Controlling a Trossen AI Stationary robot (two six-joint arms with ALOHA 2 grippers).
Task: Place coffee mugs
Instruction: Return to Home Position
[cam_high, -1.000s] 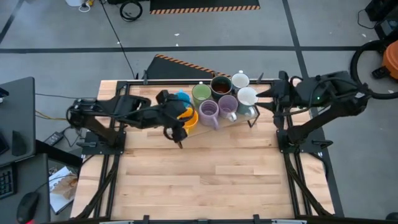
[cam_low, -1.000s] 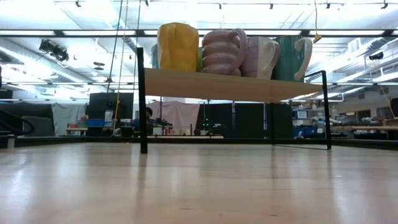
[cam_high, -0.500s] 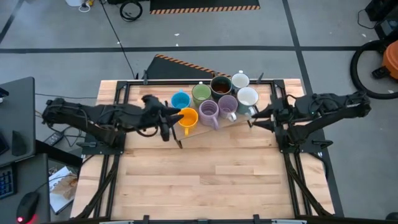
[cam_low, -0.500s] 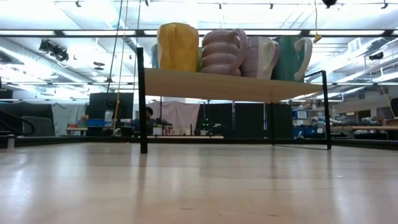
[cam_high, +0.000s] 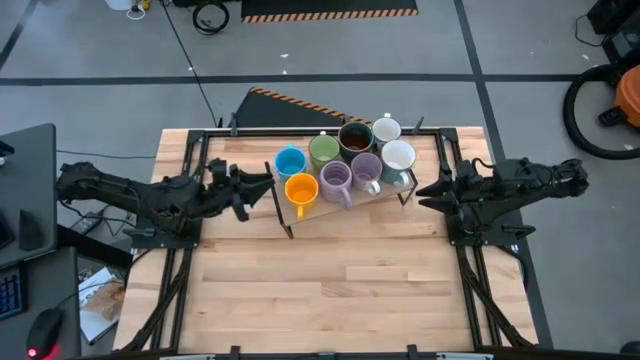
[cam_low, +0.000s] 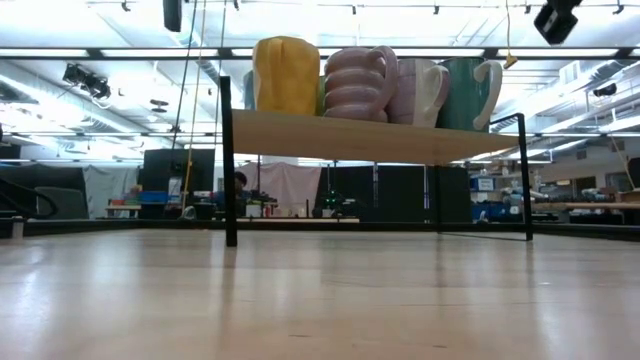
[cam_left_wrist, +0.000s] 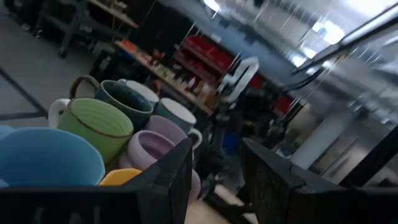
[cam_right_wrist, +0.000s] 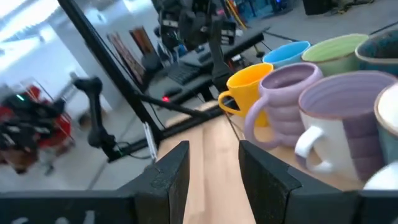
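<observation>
From above: eight mugs (cam_high: 345, 160) bunched at the middle of the table's (cam_high: 330, 290) far edge, none out on the open boards. Empty left gripper (cam_high: 264, 186) near the orange mug (cam_high: 301, 189), empty right gripper (cam_high: 422, 195) near the white mug (cam_high: 397, 156). Draw each arm straight back toward its own side edge before folding it, with no swinging across the mugs.

From table height: mugs upright in a row on the shelf (cam_low: 350, 140), close to its front lip. Pull away gently, so as not to jog the shelf.

Past the left fingers (cam_left_wrist: 174, 186): spread apart, nothing between, blue mug (cam_left_wrist: 43, 158) and green mug (cam_left_wrist: 96, 121) close ahead. Leave them spread.

Past the right fingers (cam_right_wrist: 168, 177): likewise apart and bare, purple mug (cam_right_wrist: 286, 93) nearest. Go slowly until well clear of the handles.
</observation>
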